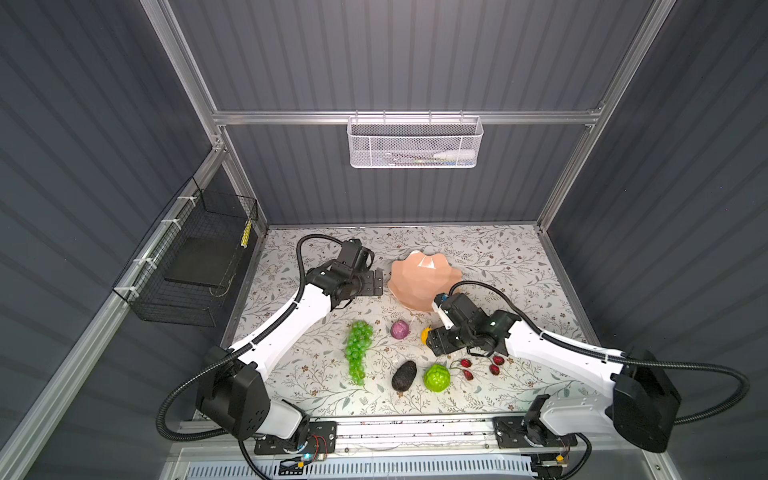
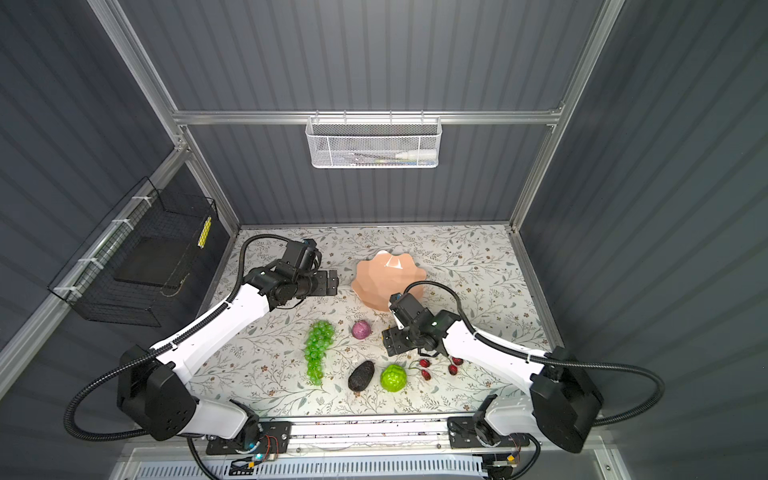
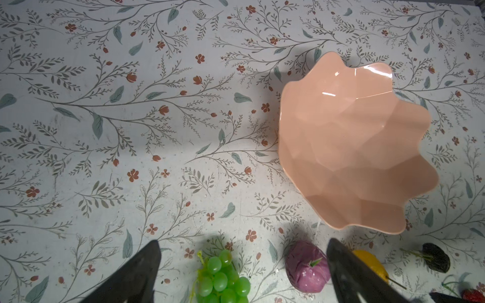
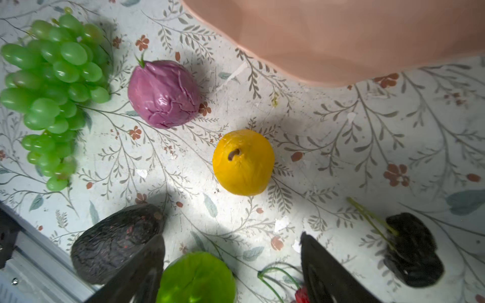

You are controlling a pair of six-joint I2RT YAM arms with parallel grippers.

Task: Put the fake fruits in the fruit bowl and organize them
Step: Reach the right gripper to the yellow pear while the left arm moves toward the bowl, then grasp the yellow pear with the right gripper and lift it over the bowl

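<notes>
The peach-pink fruit bowl (image 1: 424,278) (image 2: 386,274) (image 3: 354,144) (image 4: 341,39) stands empty mid-table. In front of it lie the green grape bunch (image 1: 358,349) (image 3: 223,275) (image 4: 52,86), the purple fruit (image 1: 400,329) (image 3: 307,267) (image 4: 164,94), the yellow fruit (image 1: 426,334) (image 4: 242,162), the avocado (image 1: 404,376) (image 4: 115,241), the lime-green ball (image 1: 436,377) (image 4: 196,278) and the cherries (image 1: 482,365) (image 4: 412,249). My left gripper (image 1: 376,282) (image 3: 242,244) is open and empty, left of the bowl. My right gripper (image 1: 434,343) (image 4: 232,237) hangs open and empty, right beside the yellow fruit.
A white mesh basket (image 1: 415,143) hangs on the back wall. A black wire basket (image 1: 195,257) is fixed to the left wall. Aluminium frame rails edge the floral table (image 1: 498,257).
</notes>
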